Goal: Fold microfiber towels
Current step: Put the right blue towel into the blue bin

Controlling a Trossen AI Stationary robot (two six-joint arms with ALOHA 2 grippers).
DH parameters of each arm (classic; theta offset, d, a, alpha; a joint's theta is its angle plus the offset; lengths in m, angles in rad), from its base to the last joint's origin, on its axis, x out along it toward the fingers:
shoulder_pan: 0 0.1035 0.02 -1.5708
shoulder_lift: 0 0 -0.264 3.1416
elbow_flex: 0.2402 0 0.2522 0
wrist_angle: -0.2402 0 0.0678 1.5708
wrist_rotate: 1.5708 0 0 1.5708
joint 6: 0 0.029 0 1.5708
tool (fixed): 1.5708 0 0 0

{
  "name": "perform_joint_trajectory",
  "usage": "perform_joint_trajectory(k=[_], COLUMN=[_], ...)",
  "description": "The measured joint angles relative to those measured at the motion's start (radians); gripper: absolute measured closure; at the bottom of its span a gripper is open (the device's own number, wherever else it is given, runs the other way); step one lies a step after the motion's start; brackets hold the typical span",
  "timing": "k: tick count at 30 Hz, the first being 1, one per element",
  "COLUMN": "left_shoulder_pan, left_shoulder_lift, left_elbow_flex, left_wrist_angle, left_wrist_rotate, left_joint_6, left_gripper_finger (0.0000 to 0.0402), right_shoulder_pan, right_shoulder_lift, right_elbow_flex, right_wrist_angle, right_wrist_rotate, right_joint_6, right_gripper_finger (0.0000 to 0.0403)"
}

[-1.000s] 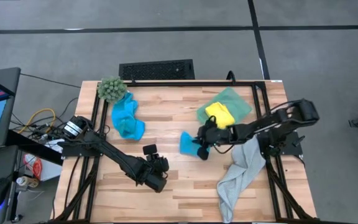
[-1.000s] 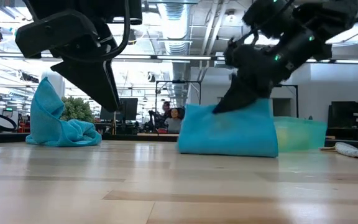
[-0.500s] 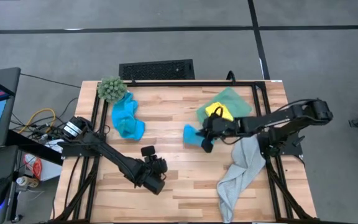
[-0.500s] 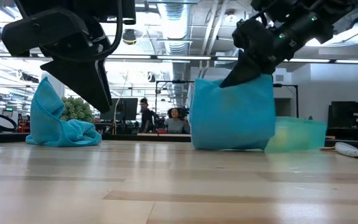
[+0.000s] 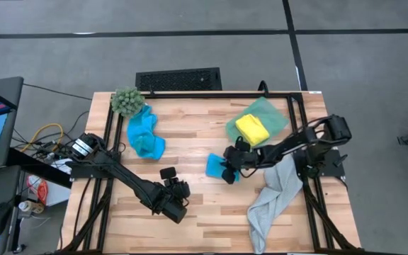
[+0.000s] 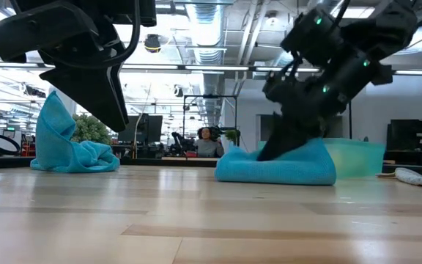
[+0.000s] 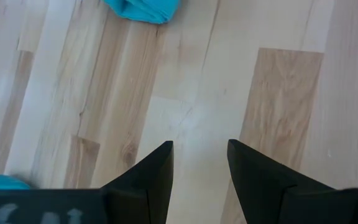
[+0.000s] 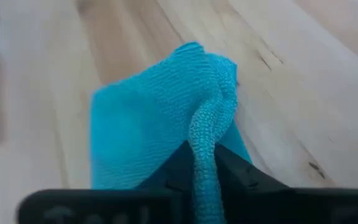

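Observation:
A bright blue towel (image 5: 216,164) lies low and folded on the table's middle, and my right gripper (image 5: 230,170) is shut on it from the right. In the low view this towel (image 6: 277,167) rests flat on the wood. A second blue towel (image 5: 144,134) sits crumpled at the far left. The yellow towel (image 5: 252,129) lies folded on the green bin (image 5: 275,117). The grey towel (image 5: 271,195) trails over the table's near right part. My left gripper (image 7: 201,162) hovers open over bare wood near the front. My right gripper pinches a raised ridge of the blue towel (image 8: 209,127) between its two fingers (image 8: 178,163), at the towel's right edge. The fingers slant down from the table's right. How many layers they hold is unclear. The rest of the towel lies on the table, slack.
A fuzzy green plant ball (image 5: 126,101) stands at the far left corner. A black grille (image 5: 178,78) lies beyond the far edge. Bare wood stretches between the two blue towels and along the front, where my left arm (image 5: 129,180) reaches in.
My right gripper raised the blue towel slightly toward the table's far right, then came back down toward the left. The towel, which stood as an upright sheet with its lower edge on the table, now lies as a low flat fold.

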Motion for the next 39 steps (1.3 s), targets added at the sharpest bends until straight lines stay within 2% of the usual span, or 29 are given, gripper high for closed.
perform_joint_trajectory(k=[11, 14, 17, 21, 23, 27, 28, 33, 39], left_shoulder_pan=[0.0, 0.0, 0.0, 0.0, 0.0, 0.0, 0.0, -0.001, -0.003], left_shoulder_lift=[0.0, 0.0, 0.0, 0.0, 0.0, 0.0, 0.0, 0.0, 0.0], left_elbow_flex=[0.0, 0.0, 0.0, 0.0, 0.0, 0.0, 0.0, 0.0, 0.0], left_wrist_angle=[0.0, 0.0, 0.0, 0.0, 0.0, 0.0, 0.0, -0.001, -0.009], left_wrist_rotate=[0.0, 0.0, 0.0, 0.0, 0.0, 0.001, 0.002, 0.028, 0.053], left_joint_6=[0.006, 0.007, 0.007, 0.006, 0.006, 0.007, 0.006, 0.001, -0.002], left_gripper_finger=[0.0255, 0.0255, 0.0255, 0.0255, 0.0255, 0.0255, 0.0255, 0.0255, 0.0255], right_shoulder_pan=[-0.016, -0.016, -0.006, 0.016, 0.023, 0.022, 0.018, 0.01, 0.002], right_shoulder_lift=[0.022, 0.047, 0.09, 0.126, 0.128, 0.113, 0.107, 0.068, -0.098], right_elbow_flex=[0.001, 0.004, 0.007, 0.011, 0.011, 0.01, 0.008, 0.001, -0.008], right_wrist_angle=[-0.044, -0.045, -0.03, 0.008, 0.016, 0.016, 0.013, -0.017, -0.115], right_wrist_rotate=[0.001, -0.001, 0.003, 0.023, 0.013, -0.047, -0.073, -0.129, -0.102], right_joint_6=[-0.01, -0.007, 0.013, 0.029, 0.034, 0.012, 0.012, 0.043, 0.018], right_gripper_finger=[0.021, 0.0189, 0.0186, 0.0221, 0.0261, 0.0368, 0.0379, 0.0379, 0.0379])
